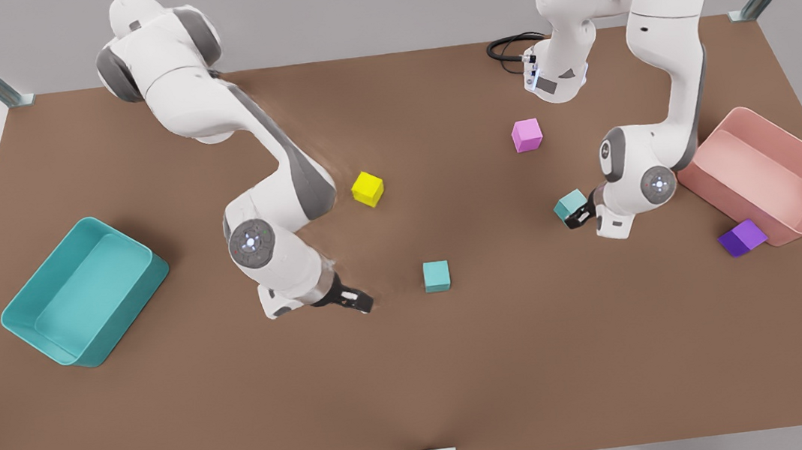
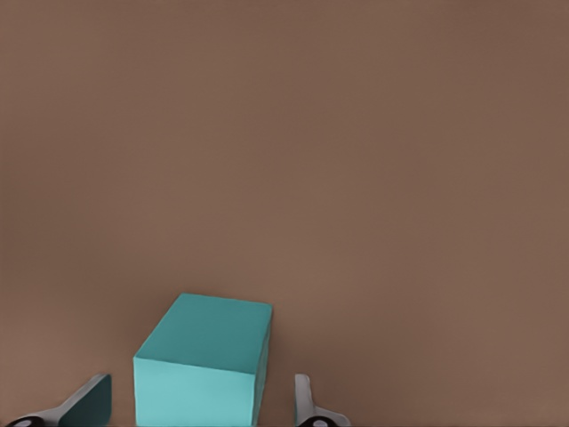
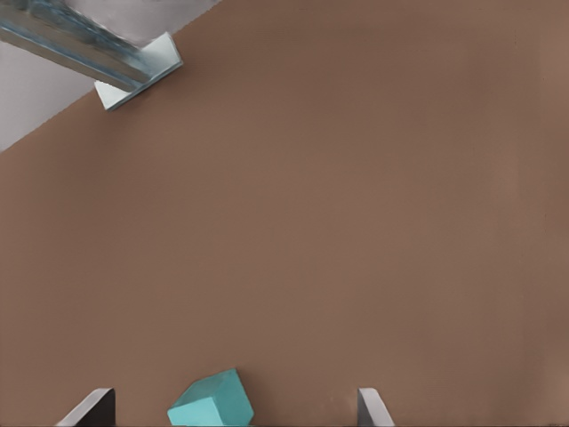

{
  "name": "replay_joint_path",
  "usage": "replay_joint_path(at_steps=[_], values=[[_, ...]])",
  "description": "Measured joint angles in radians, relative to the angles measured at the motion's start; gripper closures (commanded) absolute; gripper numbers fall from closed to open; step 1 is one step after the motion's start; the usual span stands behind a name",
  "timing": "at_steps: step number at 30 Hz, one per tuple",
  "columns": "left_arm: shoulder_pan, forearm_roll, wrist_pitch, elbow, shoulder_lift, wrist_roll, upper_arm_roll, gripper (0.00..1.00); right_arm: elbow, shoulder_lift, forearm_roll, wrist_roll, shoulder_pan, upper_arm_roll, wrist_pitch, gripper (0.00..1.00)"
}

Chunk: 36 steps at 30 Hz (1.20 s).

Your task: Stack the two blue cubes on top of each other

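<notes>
Left gripper [image 1: 358, 302] held low over the brown table [image 1: 418, 374] at the front view's left, fingers spread wide, first blue cube [image 1: 436, 276] set near it, second blue cube [image 1: 569, 203] bracketed untouched by the parted right gripper [image 1: 580, 217] at the right.

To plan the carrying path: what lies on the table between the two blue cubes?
Nothing: in the front view, bare table separates one cube, at the left gripper, from the other cube, near the right gripper.
</notes>
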Motion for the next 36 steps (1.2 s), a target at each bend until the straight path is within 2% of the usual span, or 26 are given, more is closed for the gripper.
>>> replay_joint_path(at_steps=[2, 5, 8, 12, 14, 17, 18, 19, 20, 25, 28, 30, 32, 36], values=[[0.000, 0.000, 0.009, -0.009, 0.000, -0.013, 0.000, 0.00, -0.019, -0.003, -0.085, -0.062, -0.138, -0.002, -0.138, 0.00], [0.001, 0.000, 0.016, -0.022, 0.000, -0.018, 0.000, 0.00, -0.018, -0.041, -0.201, -0.182, -0.236, -0.002, -0.286, 0.00], [0.002, 0.001, 0.020, -0.042, -0.004, -0.013, -0.001, 0.00, -0.031, -0.229, -0.268, -0.302, -0.246, 0.000, -0.380, 0.00], [-0.001, -0.016, 0.026, -0.047, 0.005, -0.003, -0.003, 0.00, -0.156, -0.472, -0.301, -0.438, -0.248, 0.003, -0.441, 0.00], [-0.004, -0.021, 0.035, -0.047, 0.026, 0.002, -0.003, 0.00, -0.215, -0.510, -0.310, -0.500, -0.250, 0.005, -0.445, 0.00], [-0.011, -0.025, 0.050, -0.047, 0.050, 0.008, -0.003, 0.00, -0.231, -0.491, -0.326, -0.580, -0.239, 0.006, -0.457, 0.00], [-0.013, -0.026, 0.055, -0.047, 0.055, 0.010, -0.003, 0.06, -0.232, -0.489, -0.329, -0.604, -0.237, 0.006, -0.462, 0.00], [-0.015, -0.026, 0.060, -0.047, 0.057, 0.011, -0.003, 0.23, -0.234, -0.489, -0.332, -0.626, -0.236, 0.006, -0.468, 0.00], [-0.015, -0.026, 0.064, -0.047, 0.062, 0.012, -0.003, 0.32, -0.234, -0.489, -0.333, -0.647, -0.237, 0.006, -0.473, 0.00], [-0.017, -0.021, 0.074, -0.022, 0.037, 0.022, -0.009, 0.32, -0.237, -0.484, -0.338, -0.736, -0.232, 0.006, -0.496, 0.00], [-0.014, -0.010, -0.009, 0.131, -0.014, 0.032, -0.070, 0.32, -0.237, -0.481, -0.338, -0.778, -0.226, 0.006, -0.503, 0.00], [-0.005, 0.041, -0.074, 0.206, -0.021, 0.021, -0.201, 0.32, -0.237, -0.480, -0.339, -0.803, -0.226, 0.006, -0.506, 0.00], [-0.039, 0.079, -0.120, 0.281, 0.002, -0.009, -0.319, 0.32, -0.237, -0.480, -0.339, -0.825, -0.227, 0.006, -0.508, 0.00], [-0.182, 0.140, -0.176, 0.468, 0.149, -0.093, -0.365, 0.32, -0.238, -0.481, -0.338, -0.862, -0.227, 0.006, -0.511, 0.00]])
